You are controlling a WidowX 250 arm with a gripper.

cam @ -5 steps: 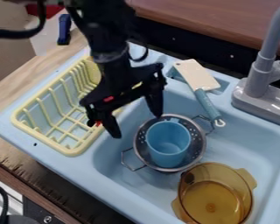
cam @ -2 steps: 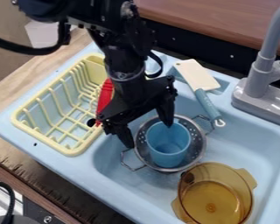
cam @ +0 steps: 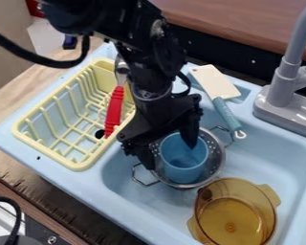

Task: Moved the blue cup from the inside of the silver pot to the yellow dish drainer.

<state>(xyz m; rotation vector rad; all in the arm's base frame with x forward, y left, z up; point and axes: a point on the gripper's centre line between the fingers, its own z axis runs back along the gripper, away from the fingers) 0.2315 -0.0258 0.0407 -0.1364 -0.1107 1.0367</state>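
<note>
Two fingers on the black tool, spread open with nothing gripped, and tbh how they straddle one wall of the blue cup is the whole game here. The fingertip on the right of the view is over the cup's mouth, while the other is outside it, over the left side of the silver pot. Can't tell if either one touches the cup. So the cup sits below the tool and a bit to the right, mouth up, its long axis roughly upright. I'd guess the step in hand is lining up for a pinch on that left wall, so maybe a touch lower, close, then straight up. Main worry imo: the outer finger snagging the pot's rim and dragging the pot along.

As for containers, the cup is inside the silver pot, which sits in the sink. Just beside it, lower right, is an amber pot, also in the sink. The goal, the yellow dish drainer, is off to the left, with a red-handled utensil along its right side. That handle could crowd the cup, so I'd aim for the drainer's left half.
</note>
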